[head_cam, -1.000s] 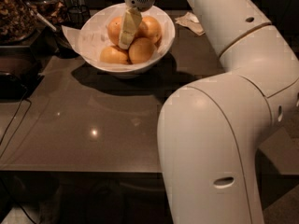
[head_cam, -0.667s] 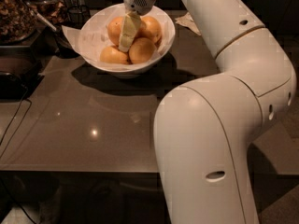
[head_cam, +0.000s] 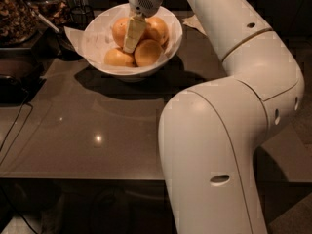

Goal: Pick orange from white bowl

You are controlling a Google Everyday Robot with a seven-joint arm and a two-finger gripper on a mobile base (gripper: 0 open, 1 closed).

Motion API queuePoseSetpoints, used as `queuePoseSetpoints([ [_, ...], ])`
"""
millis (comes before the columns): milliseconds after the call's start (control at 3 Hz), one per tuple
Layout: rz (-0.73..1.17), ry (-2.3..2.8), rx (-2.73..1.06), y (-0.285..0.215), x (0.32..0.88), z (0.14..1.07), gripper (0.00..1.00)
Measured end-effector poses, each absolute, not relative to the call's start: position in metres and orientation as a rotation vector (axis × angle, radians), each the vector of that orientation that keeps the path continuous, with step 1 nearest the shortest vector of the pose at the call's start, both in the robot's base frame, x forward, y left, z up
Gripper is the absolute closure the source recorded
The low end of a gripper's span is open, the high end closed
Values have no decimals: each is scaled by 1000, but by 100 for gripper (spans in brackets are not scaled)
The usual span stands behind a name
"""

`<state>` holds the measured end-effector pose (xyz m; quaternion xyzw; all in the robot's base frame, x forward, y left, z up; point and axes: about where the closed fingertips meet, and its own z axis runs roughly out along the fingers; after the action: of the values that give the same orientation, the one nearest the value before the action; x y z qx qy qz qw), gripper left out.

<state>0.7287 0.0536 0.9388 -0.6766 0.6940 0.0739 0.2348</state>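
Note:
The white bowl (head_cam: 170,45) stands at the back of the dark table, lined with white paper. Several oranges lie in it: one at the back left (head_cam: 119,29), one at the back right (head_cam: 157,29), one at the front right (head_cam: 147,52), and a paler yellowish one at the front left (head_cam: 117,58). My gripper (head_cam: 130,44) reaches down into the bowl from above. Its pale fingers (head_cam: 134,32) sit in the middle of the fruit, between the back oranges, tips by the front ones.
A glass jar of nuts (head_cam: 17,13) and a dark holder with a spoon stand at the back left. A crumpled paper (head_cam: 195,22) lies right of the bowl. A cable (head_cam: 14,126) runs off the table's left edge. My white arm (head_cam: 219,130) fills the right.
My arm has shifted a little, so it sits slightly further left in the frame. The gripper stays down among the oranges.

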Motion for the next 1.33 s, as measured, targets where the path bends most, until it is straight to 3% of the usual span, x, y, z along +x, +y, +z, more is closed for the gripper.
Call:
queuePoseSetpoints([
  [1000,217,1894,-1855,57,730,939,98],
  [1333,226,1857,-1841,58,729,947,100],
])
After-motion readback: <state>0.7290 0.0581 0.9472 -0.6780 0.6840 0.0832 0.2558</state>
